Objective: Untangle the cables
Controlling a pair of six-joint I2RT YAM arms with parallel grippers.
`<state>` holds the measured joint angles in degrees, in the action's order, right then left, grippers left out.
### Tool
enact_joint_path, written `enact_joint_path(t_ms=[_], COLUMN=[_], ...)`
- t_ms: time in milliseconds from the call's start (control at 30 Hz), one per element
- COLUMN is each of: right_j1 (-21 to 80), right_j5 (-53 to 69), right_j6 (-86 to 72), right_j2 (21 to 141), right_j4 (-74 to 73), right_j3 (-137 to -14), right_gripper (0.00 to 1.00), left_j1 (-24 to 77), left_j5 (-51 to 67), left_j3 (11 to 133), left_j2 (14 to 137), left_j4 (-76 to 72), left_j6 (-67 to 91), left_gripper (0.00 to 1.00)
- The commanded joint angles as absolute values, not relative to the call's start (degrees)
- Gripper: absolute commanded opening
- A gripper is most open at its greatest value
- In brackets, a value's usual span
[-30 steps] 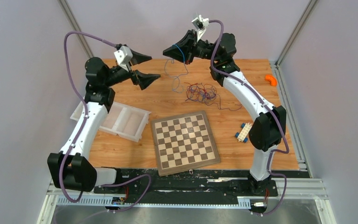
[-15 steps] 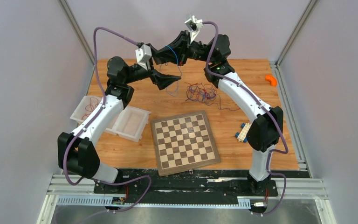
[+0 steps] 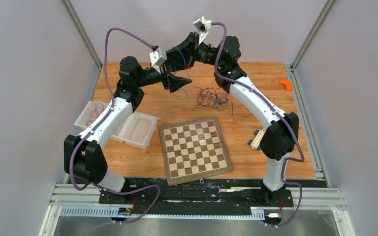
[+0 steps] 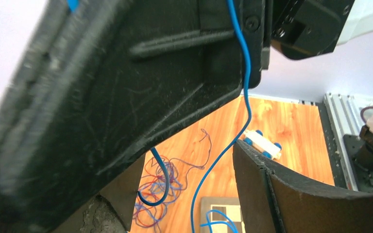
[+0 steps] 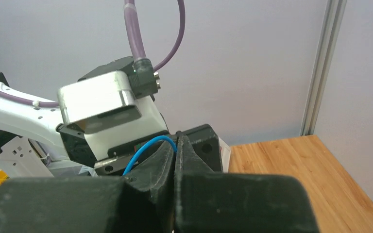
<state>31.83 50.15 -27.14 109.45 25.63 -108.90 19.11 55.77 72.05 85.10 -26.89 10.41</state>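
**Handover of one blue strand above the knot**

The right gripper [image 5: 177,145] is pinching a hair-thin blue wire [image 4: 245,92] between its black fingers, which are pressed flat together. It is holding the wire well above the far part of the wooden table [image 3: 270,78]. The strand is hanging down from that pinch and passing through the gap of the left gripper [image 4: 189,162]. The left gripper's fingers are standing apart, and the wrist view is showing neither pad touching the wire.

The other cables, a loose knot of red, blue and dark purple wires [image 3: 211,97], are lying on the table beyond the wooden chessboard [image 3: 195,149]. One red wire [image 3: 97,109] is resting in the left compartment of the white plastic tray [image 3: 139,132].

The step in hand is probably passing a drawn-out strand from right to left. The next move is calling for the left fingers to close squarely on the wire before the right ones let go, since so thin a wire could slip past the pads. Whether its lower end is free of the knot cannot be told.
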Motion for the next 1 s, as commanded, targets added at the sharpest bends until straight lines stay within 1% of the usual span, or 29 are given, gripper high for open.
enact_joint_path(t_ms=[0,167,233,300,333,367,400,500,533,567,600,633,700,800,867,900,933,967], right_j1=[31.6,31.6,31.4,31.3,31.2,31.1,30.7,28.5,27.5,26.5,25.6,24.7,23.2,21.8,21.6,21.5,21.7,21.8], right_j5=[44.4,43.1,42.6,42.3,42.3,42.2,42.0,42.0,42.1,42.1,42.0,42.1,42.2,42.0,43.5,44.4,45.2,45.9], right_j6=[-24.9,-24.6,-24.8,-24.9,-24.8,-24.8,-24.8,-24.4,-24.1,-23.6,-23.0,-22.5,-21.3,-20.9,-21.7,-22.8,-24.2,-24.8], right_j2=[107.5,106.6,106.6,106.5,106.4,106.3,106.1,105.1,104.6,103.8,103.1,102.5,101.4,100.3,100.8,101.2,101.6,101.9], right_j4=[24.7,25.0,25.2,25.5,25.4,25.4,25.2,23.7,23.0,22.5,22.1,21.5,20.6,20.2,20.7,22.2,23.9,24.9], right_j3=[-109.4,-108.1,-108.1,-108.0,-108.0,-107.7,-107.3,-105.3,-104.4,-103.4,-102.1,-100.7,-98.1,-94.2,-94.4,-94.7,-95.2,-95.7], right_gripper=[0.00,0.00,0.00,0.00,0.00,0.00,0.00,0.00,0.00,0.00,0.00,0.00,0.00,0.00,0.00,0.00,0.00,0.00], left_j1=[20.6,20.9,21.0,21.3,21.2,21.3,21.3,20.8,20.6,20.0,19.2,18.8,17.6,15.6,15.3,15.3,15.3,15.3], left_j5=[60.8,61.8,62.3,62.3,62.0,61.3,60.9,58.4,58.0,57.5,57.3,56.8,55.9,54.9,54.9,54.7,54.3,53.1], left_j3=[75.2,73.9,73.7,73.6,73.6,73.6,73.7,73.9,73.9,74.0,74.1,74.2,74.7,75.7,76.6,76.4,76.2,75.3], left_j2=[84.7,83.7,83.1,82.4,82.1,81.4,81.0,78.5,78.0,76.9,76.1,75.8,74.9,74.4,74.9,75.2,75.7,76.0], left_j4=[-20.2,-20.3,-18.1,-15.5,-14.9,-14.7,-14.0,-11.7,-10.6,-10.2,-9.3,-8.9,-8.2,-9.5,-8.2,-7.9,-8.2,-8.5], left_j6=[0.8,-2.5,-5.5,-8.7,-9.3,-9.4,-9.7,-10.8,-10.9,-10.5,-10.1,-9.4,-8.0,-4.2,-3.6,-3.4,-2.7,-1.2], left_gripper=[0.74,0.70,0.66,0.54,0.50,0.44,0.41,0.28,0.25,0.19,0.15,0.08,0.00,0.00,0.00,0.10,0.24,0.52])
